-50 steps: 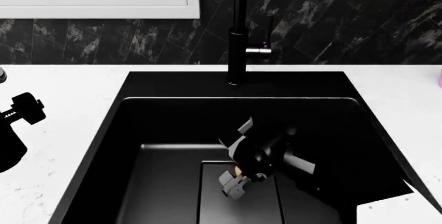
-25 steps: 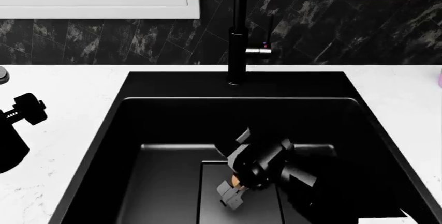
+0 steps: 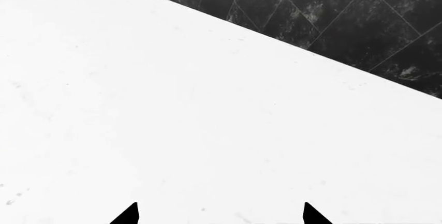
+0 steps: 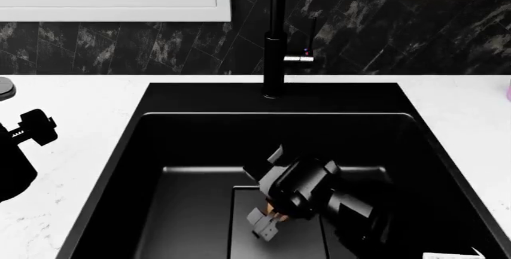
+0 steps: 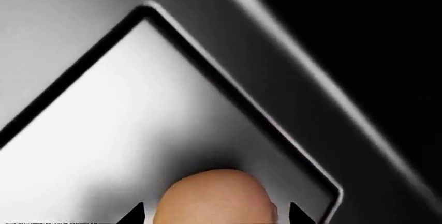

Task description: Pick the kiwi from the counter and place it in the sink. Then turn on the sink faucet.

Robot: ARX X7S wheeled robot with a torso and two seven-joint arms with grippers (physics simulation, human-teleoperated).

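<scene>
Kiwi point(image 5: 215, 197) sits loose between my right gripper's point(image 4: 271, 214) opened fingers, low inside the sink point(image 4: 191, 145) just above the drain plate point(image 5: 138, 120); I cannot tell if it touches. By my judgement the carry is done, backing away and the faucet point(image 4: 274, 61) remain. My left gripper point(image 3: 219, 214) hangs spread and empty over the counter point(image 3: 173, 120). I count one kiwi, one sink, one faucet with one lever point(image 4: 300, 59).
</scene>
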